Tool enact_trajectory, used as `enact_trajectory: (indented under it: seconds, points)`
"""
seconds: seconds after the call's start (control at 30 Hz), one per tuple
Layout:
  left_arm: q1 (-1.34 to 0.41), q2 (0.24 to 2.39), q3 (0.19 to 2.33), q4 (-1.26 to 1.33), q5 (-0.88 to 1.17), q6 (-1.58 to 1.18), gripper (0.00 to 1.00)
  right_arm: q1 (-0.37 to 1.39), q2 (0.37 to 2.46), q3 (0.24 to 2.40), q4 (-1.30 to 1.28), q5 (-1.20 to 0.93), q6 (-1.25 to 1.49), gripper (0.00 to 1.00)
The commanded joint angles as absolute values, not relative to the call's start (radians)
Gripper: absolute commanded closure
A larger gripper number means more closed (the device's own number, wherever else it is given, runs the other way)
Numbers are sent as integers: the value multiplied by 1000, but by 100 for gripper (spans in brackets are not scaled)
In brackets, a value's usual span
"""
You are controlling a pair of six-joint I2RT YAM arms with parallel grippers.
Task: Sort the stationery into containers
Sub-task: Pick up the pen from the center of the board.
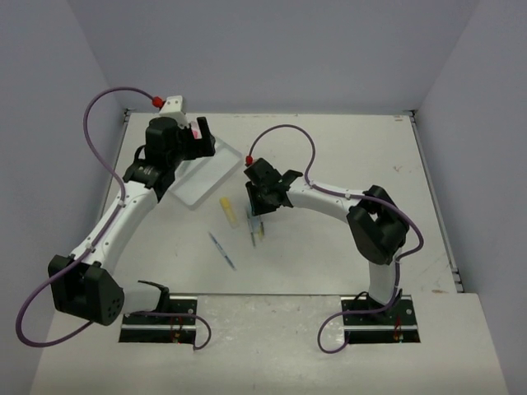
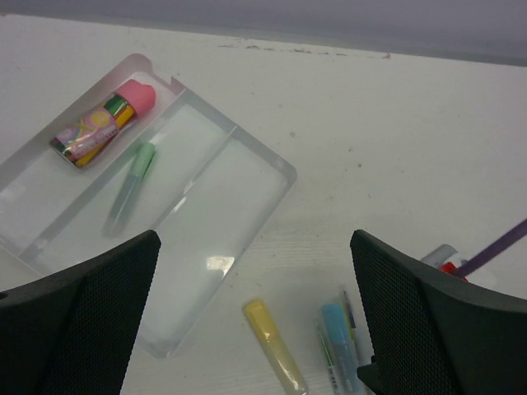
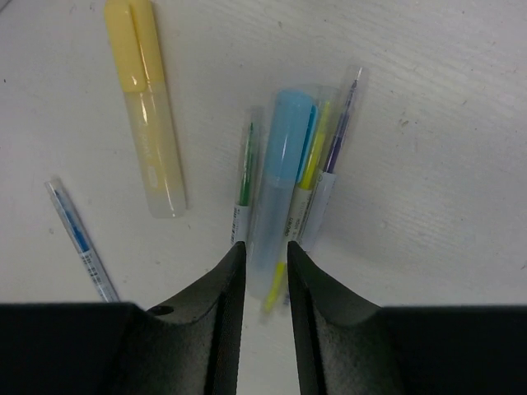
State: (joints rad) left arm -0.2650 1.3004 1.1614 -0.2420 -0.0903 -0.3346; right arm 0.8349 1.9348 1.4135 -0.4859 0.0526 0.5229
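The clear three-compartment tray (image 1: pixel 200 183) lies at the back left. In the left wrist view the tray (image 2: pixel 276 164) holds a stubby pink-capped tube (image 2: pixel 103 123) and a pale green highlighter (image 2: pixel 132 185). My left gripper (image 2: pixel 254 239) hovers open and empty above the tray, and it also shows in the top view (image 1: pixel 198 136). My right gripper (image 3: pixel 265 251) is down on the table, its jaws part open just over the lower end of the blue-capped marker (image 3: pixel 280 164). Thin green (image 3: pixel 245 164), yellow (image 3: pixel 311 156) and purple (image 3: pixel 339 132) pens lie tight against the marker.
A yellow highlighter (image 3: pixel 148 107) lies left of the pen cluster, also seen from above (image 1: pixel 228 211). A thin blue pen (image 3: pixel 78 239) lies nearer the front (image 1: pixel 222 251). Grey walls enclose the table at the back and both sides.
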Motion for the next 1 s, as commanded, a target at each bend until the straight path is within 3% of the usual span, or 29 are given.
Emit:
enact_trajectory:
  seconds: [0.0, 0.63, 0.87, 0.97]
  points:
    - [-270, 1207, 1132, -214, -13, -379, 0, 836, 1967, 1470, -500, 71, 531, 72]
    - [-272, 1094, 1117, -225, 37, -382, 0, 842, 2073, 1524, -514, 64, 544, 77]
    - [-270, 1097, 1097, -218, 46, -387, 0, 842, 2115, 1536, -546, 107, 545, 67]
    - [-270, 1097, 1090, -211, 51, -390, 0, 846, 2103, 1522, -543, 112, 551, 77]
